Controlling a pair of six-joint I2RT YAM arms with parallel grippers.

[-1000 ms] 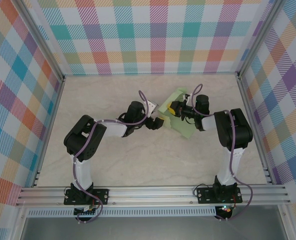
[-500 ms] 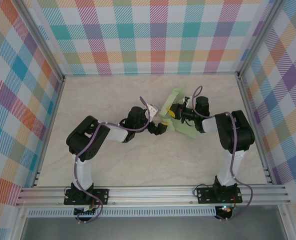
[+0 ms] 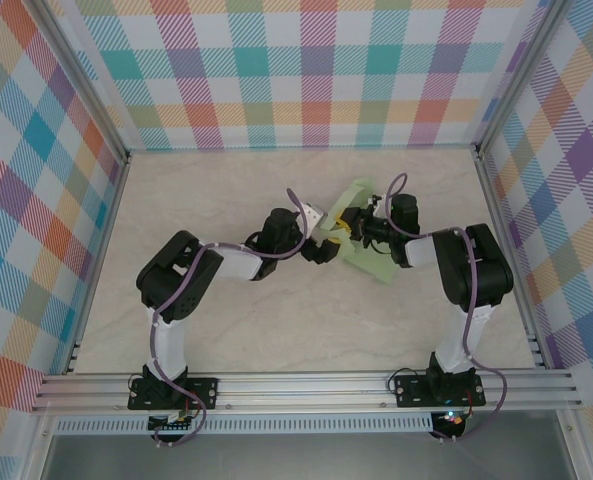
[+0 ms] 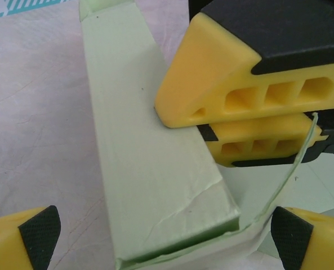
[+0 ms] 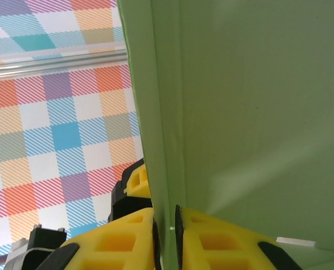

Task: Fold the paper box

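Paper box [image 3: 368,262]: pale green card, partly folded, held up at a tilt off the pale marbled table [image 3: 206,200]. Pinched by the right gripper [image 3: 347,228]; seen from the top camera spreading behind, to the right of and in front of that gripper.

Right wrist view: right gripper [image 5: 165,225] pressed together on a thin upright edge of the box [image 5: 257,84], yellow fingers [image 5: 116,242] tight on either face of the card. Broad green panel to the right of the pinched fold, checked wall [image 5: 59,112] to the left of it.

Left gripper [image 3: 321,248]: just left of the right gripper in the top view, very close, tips aimed toward it.

Left wrist view: left gripper [image 4: 167,239] spread wide, black-padded fingertips [image 4: 38,236] low at both corners, apart from the card. Long folded panel of the box [image 4: 150,169] between those tips, running away up the frame, creased and wrinkled near the close end. Right gripper [image 4: 189,126] to the upper right of that panel, upper yellow finger up against the panel's right edge, lower finger stacked just beneath. Thin curved card edge below and to the right of the right gripper. Cannot tell here how much card sits inside the pinch. Table [image 4: 31,112] on the side of the panel away from the right gripper.
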